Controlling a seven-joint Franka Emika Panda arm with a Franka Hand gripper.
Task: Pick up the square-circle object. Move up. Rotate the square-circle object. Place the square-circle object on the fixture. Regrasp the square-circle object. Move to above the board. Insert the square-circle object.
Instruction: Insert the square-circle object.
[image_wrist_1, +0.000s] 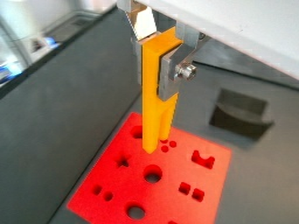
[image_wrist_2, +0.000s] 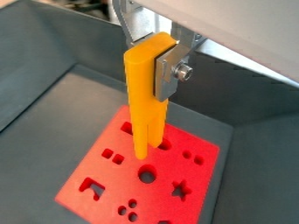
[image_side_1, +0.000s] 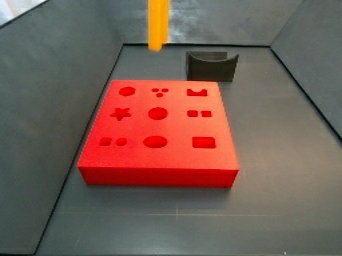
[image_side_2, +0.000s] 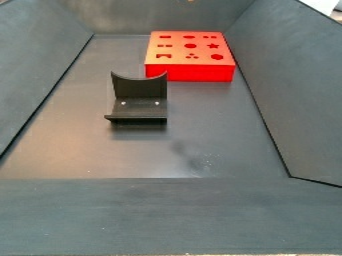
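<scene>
My gripper (image_wrist_1: 156, 54) is shut on the wide end of the square-circle object (image_wrist_1: 156, 101), a long yellow-orange bar that hangs upright, also in the other wrist view (image_wrist_2: 147, 96). Its lower tip hovers above the red board (image_wrist_1: 122, 188), near a round hole. In a side view the bar (image_side_1: 158, 25) hangs high over the board's far edge (image_side_1: 160, 175); the gripper is out of that view. The board (image_side_2: 190, 70) lies at the far end in the other side view, where the bar is not seen. The dark fixture (image_side_1: 211, 66) stands empty beside the board.
The fixture (image_side_2: 135, 98) stands mid-floor, apart from the board, and also shows in a wrist view (image_wrist_1: 242, 111). Dark sloping bin walls (image_side_1: 74, 70) enclose the floor on all sides.
</scene>
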